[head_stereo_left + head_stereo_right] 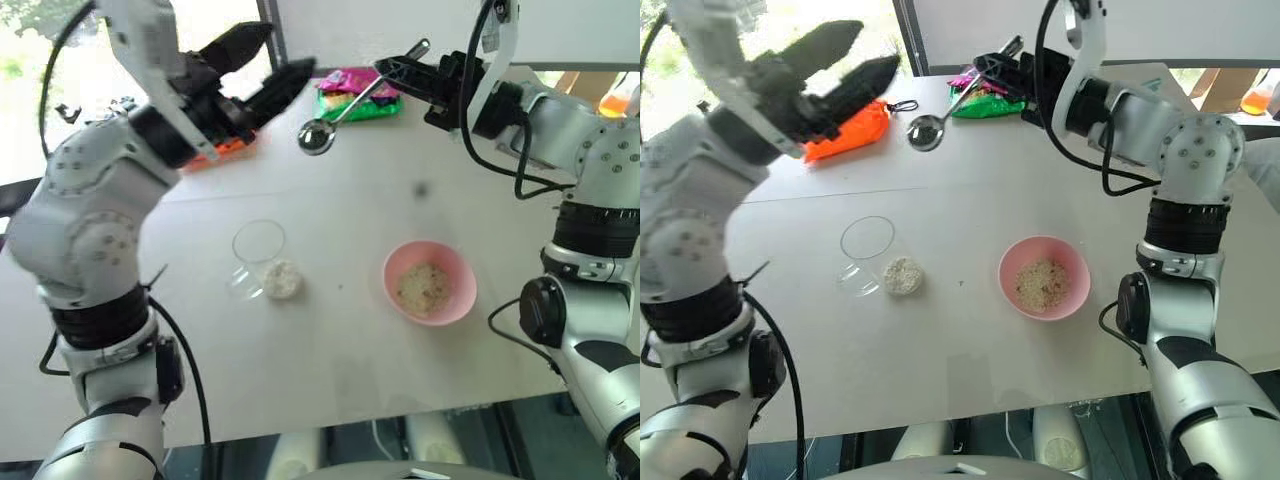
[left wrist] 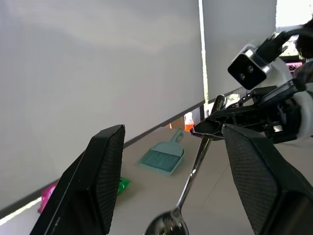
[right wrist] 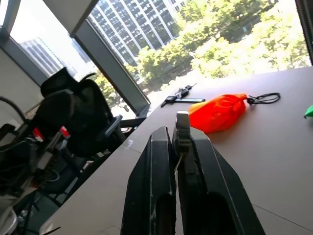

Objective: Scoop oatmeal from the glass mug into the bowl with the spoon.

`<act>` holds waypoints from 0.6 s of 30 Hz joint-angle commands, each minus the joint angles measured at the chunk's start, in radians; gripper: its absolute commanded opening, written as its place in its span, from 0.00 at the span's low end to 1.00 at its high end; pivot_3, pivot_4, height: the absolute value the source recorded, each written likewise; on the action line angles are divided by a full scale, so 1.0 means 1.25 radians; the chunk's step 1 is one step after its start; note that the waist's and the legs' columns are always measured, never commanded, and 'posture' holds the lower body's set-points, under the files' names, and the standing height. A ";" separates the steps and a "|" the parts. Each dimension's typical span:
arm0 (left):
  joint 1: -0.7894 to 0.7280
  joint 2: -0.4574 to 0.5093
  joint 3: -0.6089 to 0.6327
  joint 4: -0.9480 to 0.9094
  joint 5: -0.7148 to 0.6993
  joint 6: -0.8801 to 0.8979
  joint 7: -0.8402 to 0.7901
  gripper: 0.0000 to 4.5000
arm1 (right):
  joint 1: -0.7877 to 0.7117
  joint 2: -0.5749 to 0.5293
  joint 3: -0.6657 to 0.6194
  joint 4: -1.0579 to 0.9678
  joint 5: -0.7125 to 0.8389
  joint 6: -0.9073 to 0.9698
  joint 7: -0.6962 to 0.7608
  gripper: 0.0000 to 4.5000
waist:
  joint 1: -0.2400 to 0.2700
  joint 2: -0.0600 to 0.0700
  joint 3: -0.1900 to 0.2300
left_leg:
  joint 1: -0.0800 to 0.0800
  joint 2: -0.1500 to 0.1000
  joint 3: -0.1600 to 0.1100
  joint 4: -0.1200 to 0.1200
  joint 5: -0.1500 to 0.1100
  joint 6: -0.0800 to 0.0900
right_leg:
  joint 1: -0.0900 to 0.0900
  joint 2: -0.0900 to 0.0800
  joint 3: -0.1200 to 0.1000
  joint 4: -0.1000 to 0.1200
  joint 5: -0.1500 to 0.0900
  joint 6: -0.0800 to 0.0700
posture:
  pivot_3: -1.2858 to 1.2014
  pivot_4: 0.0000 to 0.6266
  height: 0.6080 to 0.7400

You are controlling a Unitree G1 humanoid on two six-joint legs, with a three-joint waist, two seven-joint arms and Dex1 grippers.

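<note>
Holding the spoon (image 1: 345,108) by the upper end of its handle, the right tool (image 1: 392,72) was clamped shut on the metal, with the spoon's empty oval bowl hanging down and away from its fingertips, towards the left tool (image 1: 268,65). The left tool stood open, its two fingers spread just beside the spoon's bowl and touching nothing.

The glass mug (image 1: 258,257) stood upright on the worktop (image 1: 330,350), well below and nearer the robot than both tools, with a small heap of oatmeal (image 1: 282,280) inside at its bottom. The pink bowl (image 1: 430,283) sat beside it, below the right tool, already holding some oatmeal.

The step in hand looked like carrying the spoon down to the mug. To do it well, the right tool would probably need to keep its firm pinch so the long handle does not swivel, and bring the oval bowl in from above towards the heap, since the upright mug could tip if nudged.

The left wrist view showed a teal dustpan (image 2: 163,157) beyond the spoon. The right wrist view showed the handle end pinched between the fingers, with an orange pouch (image 3: 218,112) and a chair (image 3: 80,120) beyond.
</note>
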 commanded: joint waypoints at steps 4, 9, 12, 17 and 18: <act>0.349 -0.004 0.304 -0.127 -0.085 0.081 0.133 0.74 | 0.023 -0.126 -0.025 0.063 -0.130 -0.107 0.083 0.00 | -0.001 0.000 0.000 | 0.001 0.000 0.001 -0.002 0.000 0.000 | 0.000 0.000 0.001 -0.001 0.000 0.000 | 0.52 0.24 1.00; 0.674 -0.076 0.360 -0.257 -0.126 0.010 0.060 0.74 | 0.092 -0.178 -0.034 0.077 -0.198 -0.153 0.124 0.00 | 0.013 -0.001 0.000 | 0.000 0.001 0.002 -0.002 0.000 0.000 | 0.000 0.000 0.001 -0.003 0.000 0.000 | 0.52 0.24 1.00; 0.826 -0.128 0.355 -0.290 -0.118 -0.048 0.000 0.74 | 0.117 -0.171 -0.058 0.057 -0.197 -0.150 0.119 0.00 | 0.026 0.000 0.000 | 0.001 0.001 0.003 -0.002 0.000 0.000 | 0.000 0.000 0.003 -0.001 0.000 0.000 | 0.52 0.24 1.00; 0.995 -0.158 0.291 -0.312 -0.037 -0.168 -0.100 0.74 | 0.148 -0.162 -0.080 0.015 -0.188 -0.130 0.114 0.00 | 0.043 0.000 0.000 | 0.002 0.001 0.004 -0.002 0.000 0.000 | 0.000 0.000 0.003 -0.001 0.000 -0.001 | 0.52 0.24 1.00; 1.018 -0.163 0.256 -0.319 -0.003 -0.193 -0.109 0.74 | 0.154 -0.161 -0.083 0.006 -0.186 -0.125 0.114 0.00 | 0.045 0.000 0.000 | 0.002 0.001 0.004 -0.002 0.000 0.000 | 0.000 0.000 0.004 -0.001 0.000 -0.001 | 0.52 0.24 1.00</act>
